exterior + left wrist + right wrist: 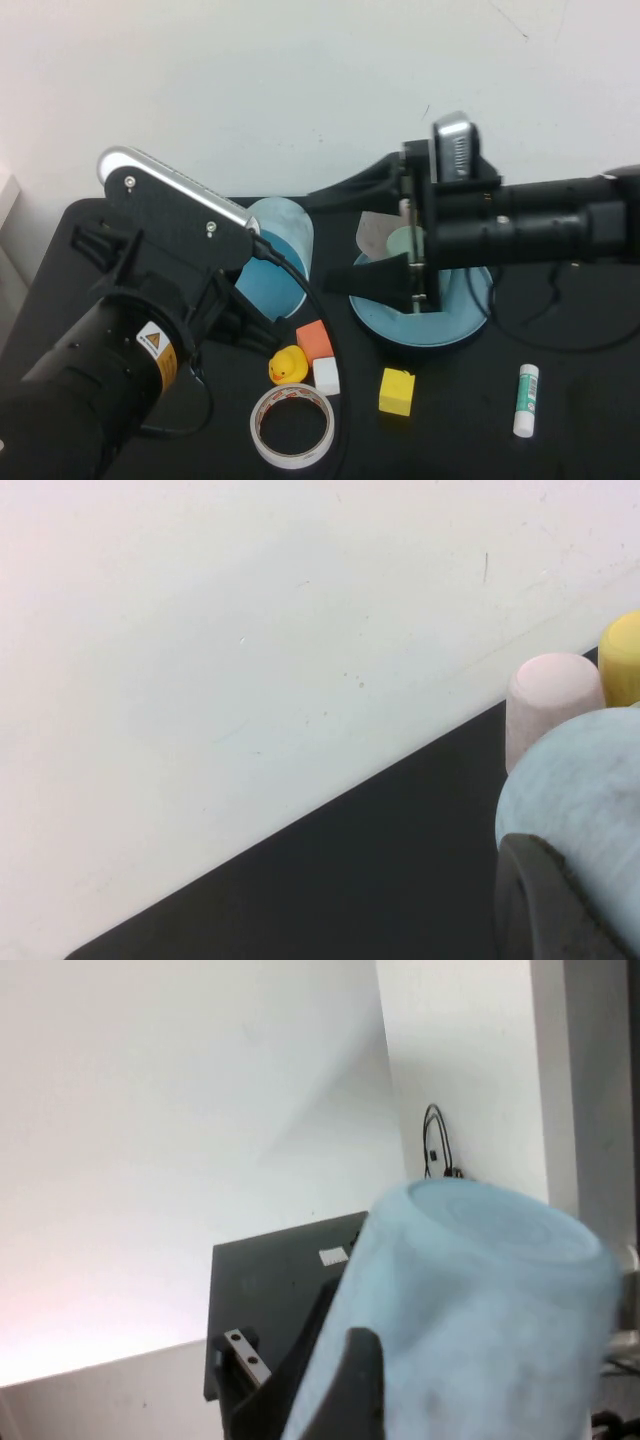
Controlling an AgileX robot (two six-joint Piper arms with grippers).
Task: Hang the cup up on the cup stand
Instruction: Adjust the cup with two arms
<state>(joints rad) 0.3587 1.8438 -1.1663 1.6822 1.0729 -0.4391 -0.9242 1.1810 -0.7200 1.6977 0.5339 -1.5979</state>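
Note:
The light blue cup [280,245] is held tilted above the table, left of the cup stand [440,322]. My left gripper [250,318] is at the left of the cup and shut on it; one finger [545,905] presses its wall [580,780]. My right gripper [320,240] reaches in from the right, open, with its jaws spread above and below the cup's side. In the right wrist view the cup [470,1310] fills the space beside one finger [355,1390]. The round blue stand sits under the right arm with a pink cup [373,232] and a mint green cup [405,243] on it.
A tape roll [292,425], rubber duck [288,366], orange block [314,341], white block [326,375], yellow block [396,391] and glue stick [526,400] lie on the near part of the black table. A yellow cup [622,655] shows behind the pink cup [550,705].

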